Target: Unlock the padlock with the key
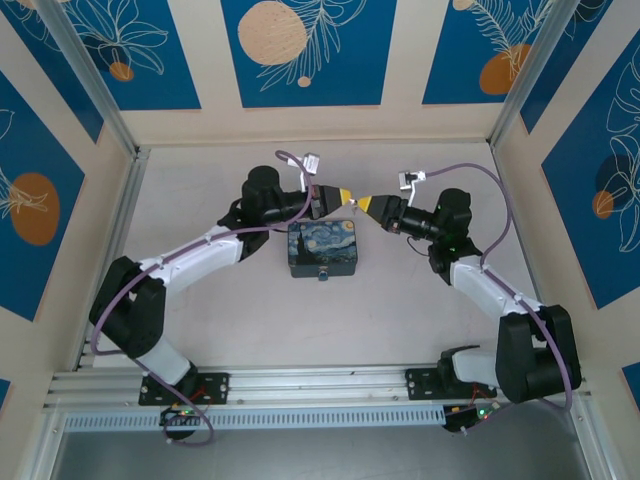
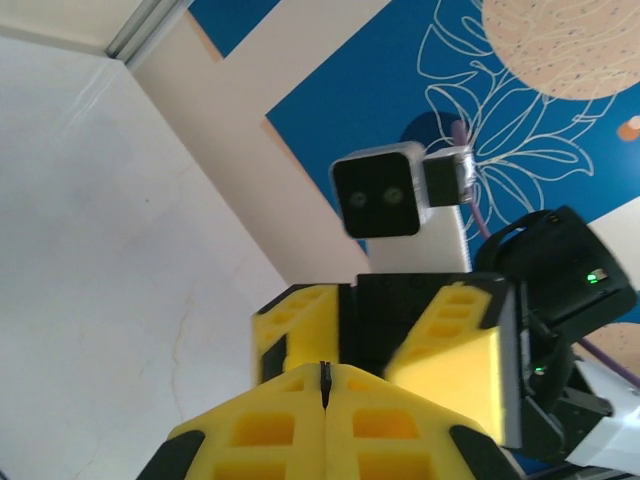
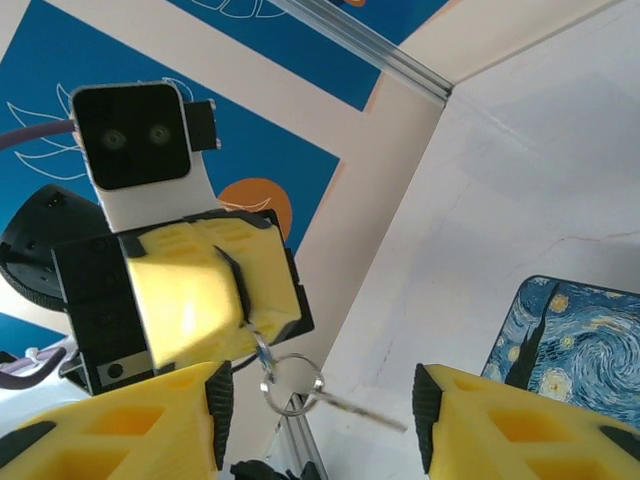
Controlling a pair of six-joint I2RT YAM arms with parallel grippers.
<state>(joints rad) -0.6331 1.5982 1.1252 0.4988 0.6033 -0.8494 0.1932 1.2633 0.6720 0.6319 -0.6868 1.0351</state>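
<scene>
Above the far edge of the painted tin (image 1: 322, 248) my two grippers meet tip to tip. My left gripper (image 1: 346, 195) is shut, with a thin dark metal sliver pinched between its tips (image 2: 323, 375). In the right wrist view a small silvery piece (image 3: 262, 352) sticks out of the left gripper's fingers (image 3: 210, 300) and carries a wire ring (image 3: 292, 385). The thin key (image 3: 355, 405) dangles from that ring, blurred. My right gripper (image 3: 320, 425) stands open around the ring and key, touching neither. The tiny padlock (image 1: 323, 275) sits at the tin's near edge.
The white table (image 1: 400, 320) is boxed in by blue-and-cream patterned walls (image 1: 300, 50) with aluminium corner posts (image 1: 85, 80). A rail (image 1: 320, 385) runs along the near edge by the arm bases. Purple cables (image 1: 470, 175) loop over both wrists.
</scene>
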